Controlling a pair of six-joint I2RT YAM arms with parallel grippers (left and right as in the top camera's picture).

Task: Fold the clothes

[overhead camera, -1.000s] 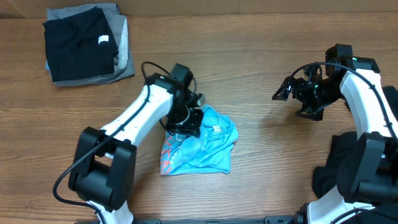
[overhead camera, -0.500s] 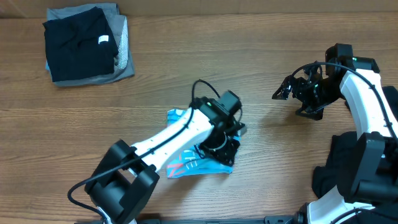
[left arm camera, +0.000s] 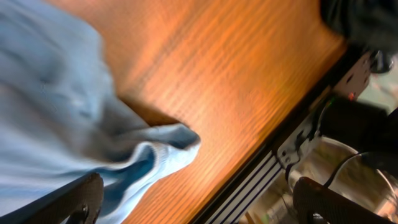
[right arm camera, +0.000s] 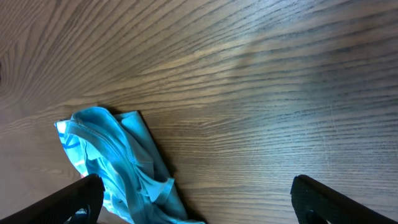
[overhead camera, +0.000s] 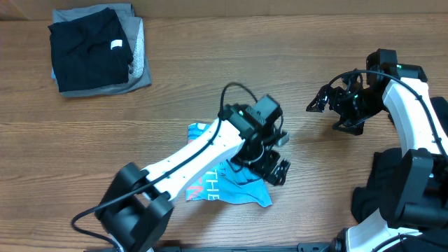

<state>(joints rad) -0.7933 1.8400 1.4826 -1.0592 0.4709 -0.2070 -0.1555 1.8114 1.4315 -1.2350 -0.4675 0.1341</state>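
I count one pile as done: the black and grey garments point(overhead camera: 91, 49) sit stacked at the far left corner of the table point(overhead camera: 294, 49). The light-blue T-shirt point(overhead camera: 234, 189) lies bunched and crooked near the middle, so I judge its fold unfinished. My left gripper point(overhead camera: 278, 157) hangs over the shirt's right edge, jaws wide and empty. My right gripper point(overhead camera: 316, 103), also wide and empty, hovers well apart.

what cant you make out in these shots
Shirt, overhead: the left arm covers its middle, so print and folds are mostly hidden.
Left wrist view: motion blur; the shirt is a pale smear, no print readable.
Grey garment, overhead: under the black garment, only its edges show.
Right wrist view: the shirt's lower part is cut off by the bottom edge.
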